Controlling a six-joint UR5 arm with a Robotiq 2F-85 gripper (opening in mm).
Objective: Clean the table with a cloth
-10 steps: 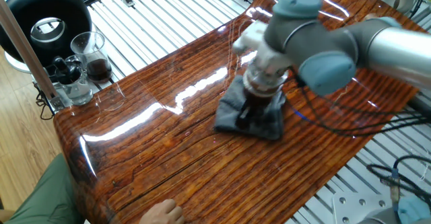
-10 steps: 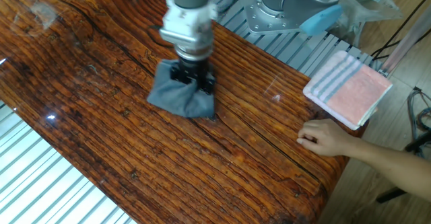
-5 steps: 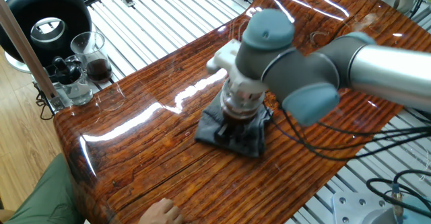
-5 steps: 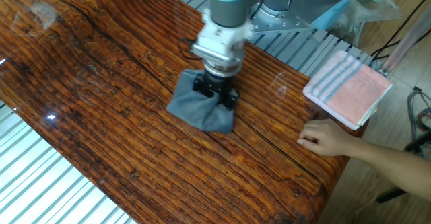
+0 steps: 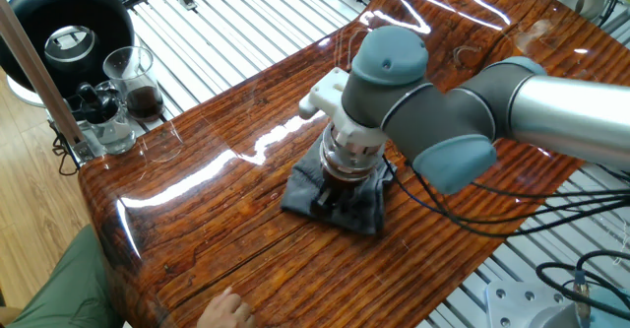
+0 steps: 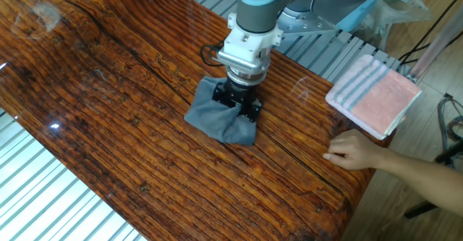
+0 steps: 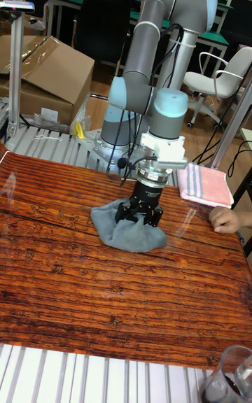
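Observation:
The blue-grey cloth [image 5: 346, 204] [image 6: 214, 122] [image 7: 123, 233] lies bunched on the glossy reddish-brown table [image 5: 212, 225] [image 6: 108, 103] [image 7: 77, 291], about mid-width. My gripper [image 5: 330, 194] [image 6: 237, 106] [image 7: 140, 216] points straight down into it. Its dark fingers are shut on a fold of the cloth and press it against the wood. The arm's grey wrist hides the cloth's far part in one fixed view.
A folded pink striped towel [image 6: 373, 95] [image 7: 204, 187] lies at the table's end. A person's hand [image 6: 353, 153] [image 7: 228, 220] rests beside it on the edge. Glass cups with dark liquid [image 5: 133, 82] stand at one corner.
The arm has slid the cloth along the table toward the end where the person's hand rests. Most of that travel happened before the last half second.

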